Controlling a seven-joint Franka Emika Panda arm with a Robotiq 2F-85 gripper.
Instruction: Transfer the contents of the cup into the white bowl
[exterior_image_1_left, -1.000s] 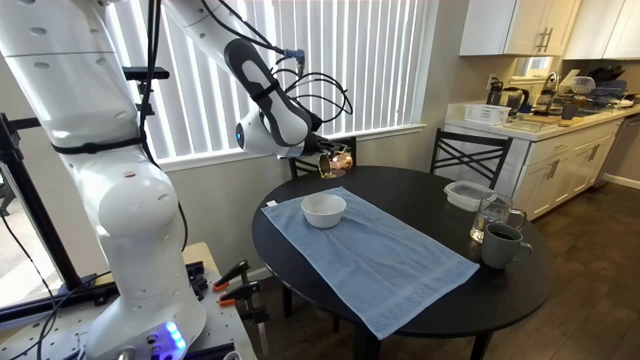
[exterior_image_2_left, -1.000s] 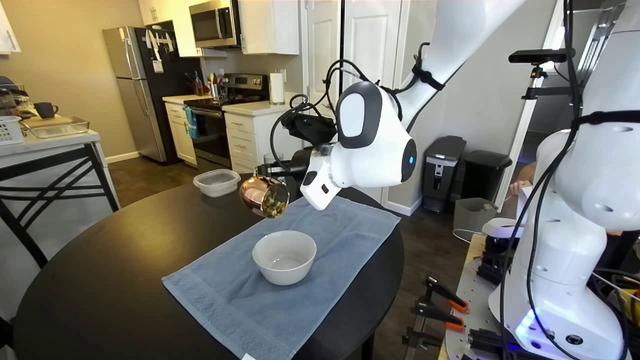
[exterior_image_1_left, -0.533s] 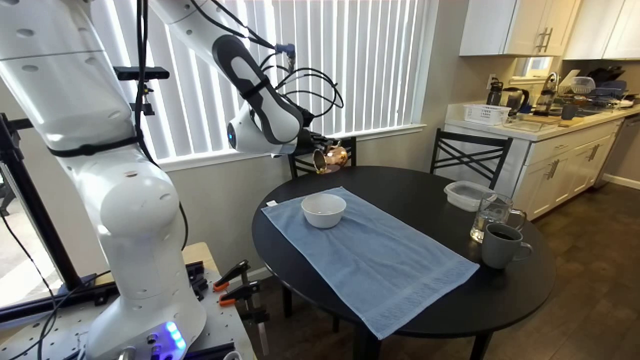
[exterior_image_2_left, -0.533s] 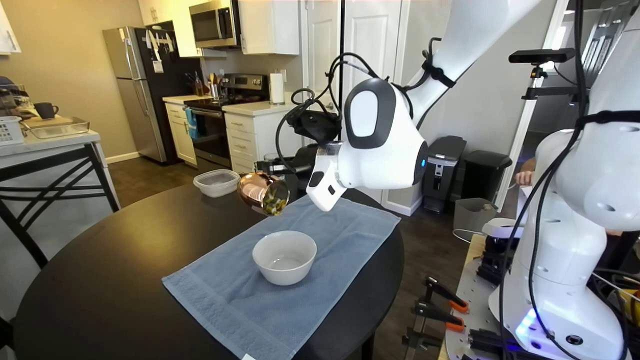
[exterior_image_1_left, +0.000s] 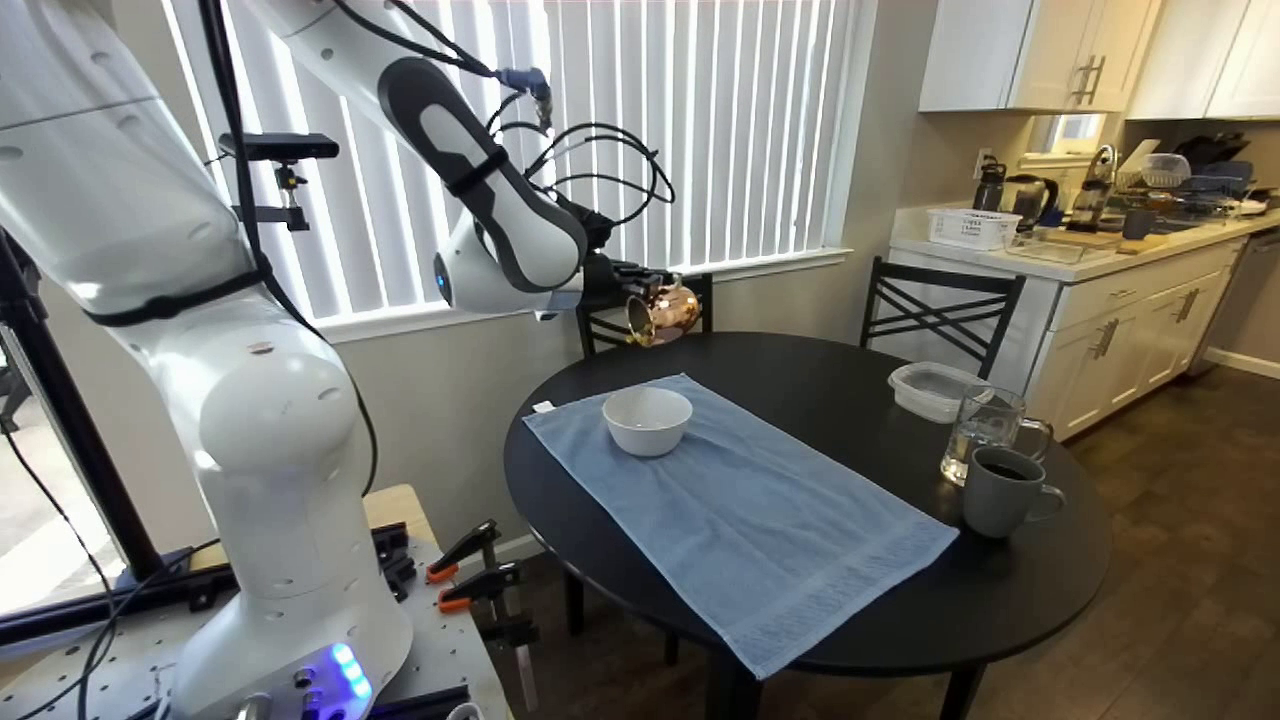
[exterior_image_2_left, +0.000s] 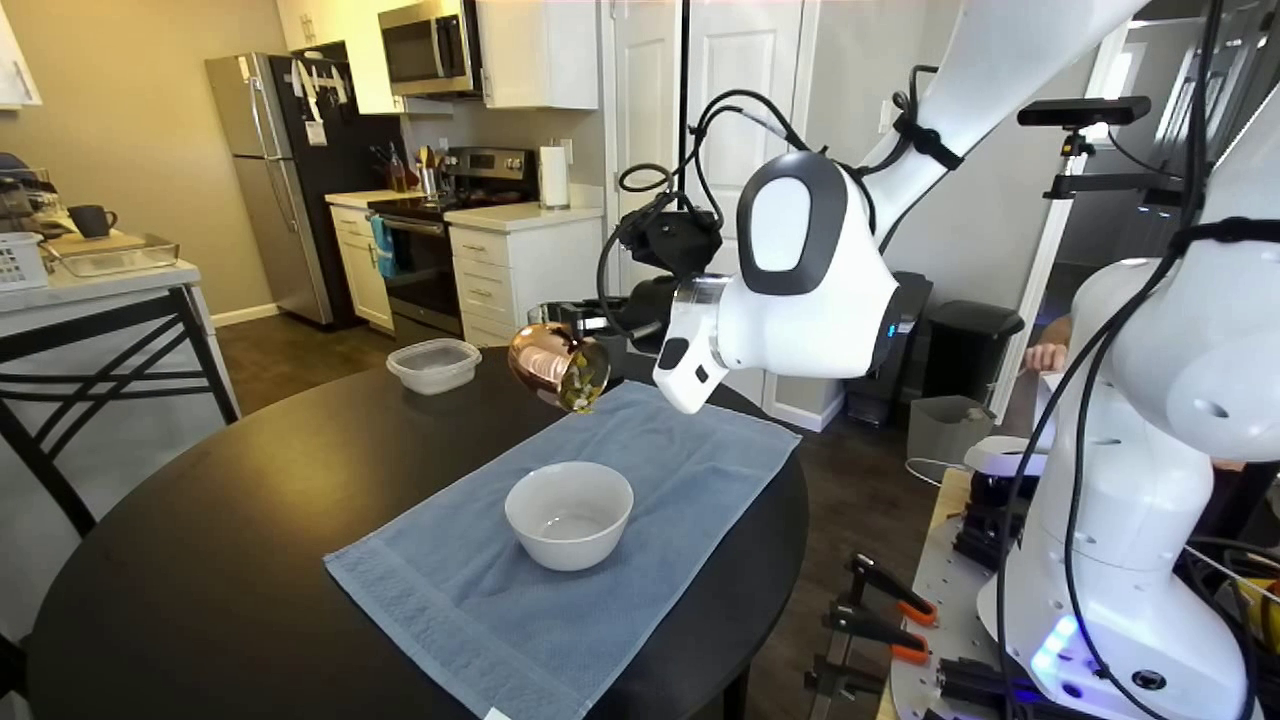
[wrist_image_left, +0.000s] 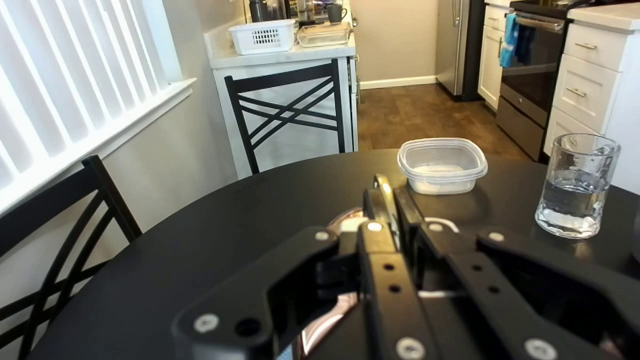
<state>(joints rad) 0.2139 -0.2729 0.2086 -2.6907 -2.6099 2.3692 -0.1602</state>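
The copper cup hangs in the air, tipped on its side with its mouth toward the robot's base and a little downward. Green and yellow pieces sit at its lip. My gripper is shut on the brass-coloured handle of the cup; in the wrist view the jaws hide most of its copper body. Below, the white bowl stands upright on a blue towel, and only bare white shows inside it. Both exterior views have the cup higher than the bowl and nearly in line with it. The wrist view does not show the bowl.
The blue towel lies across the round black table. A clear plastic tub, a glass mug of water and a grey mug stand at the far side. Black chairs and the window sill border the table.
The arm has drawn back toward its base and risen slightly, taking the cup along. The cup stays tipped in the same grip. Bowl and towel have not moved.
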